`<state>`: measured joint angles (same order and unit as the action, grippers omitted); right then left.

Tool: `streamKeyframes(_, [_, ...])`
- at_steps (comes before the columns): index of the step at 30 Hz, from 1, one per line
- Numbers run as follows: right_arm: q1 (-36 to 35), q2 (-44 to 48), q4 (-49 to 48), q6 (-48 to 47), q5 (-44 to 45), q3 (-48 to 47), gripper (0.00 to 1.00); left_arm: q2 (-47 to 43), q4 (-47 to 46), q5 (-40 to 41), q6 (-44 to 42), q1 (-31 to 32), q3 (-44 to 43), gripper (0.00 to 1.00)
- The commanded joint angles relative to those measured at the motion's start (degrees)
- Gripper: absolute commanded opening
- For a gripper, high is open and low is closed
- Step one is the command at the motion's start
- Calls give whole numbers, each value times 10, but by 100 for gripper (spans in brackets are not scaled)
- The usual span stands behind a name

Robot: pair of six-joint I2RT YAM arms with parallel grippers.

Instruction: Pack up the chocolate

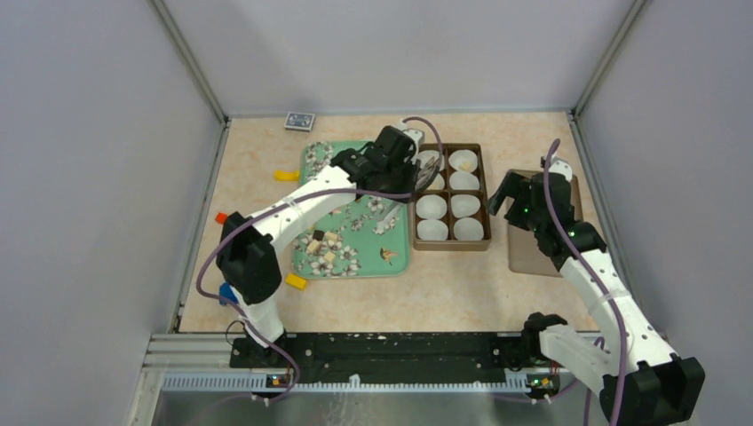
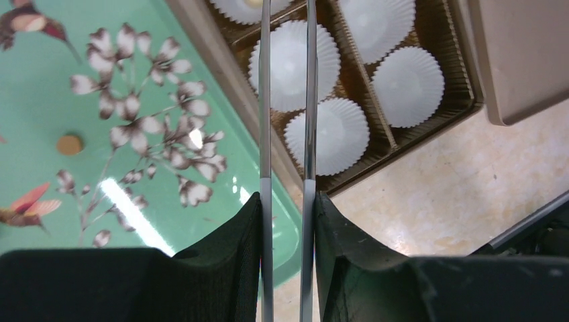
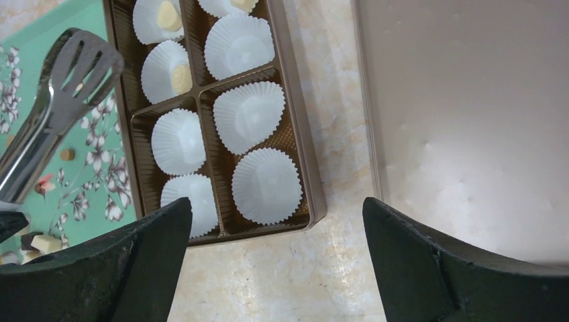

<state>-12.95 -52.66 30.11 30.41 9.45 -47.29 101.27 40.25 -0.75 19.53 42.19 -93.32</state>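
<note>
Several small dark and cream chocolates (image 1: 320, 245) lie at the near part of the green flowered tray (image 1: 395, 262). A tan round one (image 2: 69, 144) lies alone on the tray. Cream pieces (image 3: 180, 77) sit in far paper cups of the brown divided box (image 1: 413, 232); the near cups are empty. My left gripper (image 1: 398, 158) is shut on metal tongs (image 2: 308, 94), whose slotted head (image 3: 80, 64) hangs at the box's far left edge. My right gripper (image 3: 276, 204) is open and empty above the table between the box and its lid (image 3: 470, 121).
Yellow blocks (image 1: 285, 175) (image 1: 297, 282) lie left of the tray. An orange block (image 1: 220, 217) and a blue one (image 1: 227, 293) lie by the left arm. A patterned card box (image 1: 299, 121) sits at the back wall.
</note>
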Motion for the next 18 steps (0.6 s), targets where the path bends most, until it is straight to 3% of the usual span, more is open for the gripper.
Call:
streamKeyframes(1, [1,19,6,-11,21,-28,96,30,-44,-25,-6,26,-55,17])
streamKeyframes(18, [0,51,38,-20,48,-23,96,158,-78,-36,-6,46,-139,19])
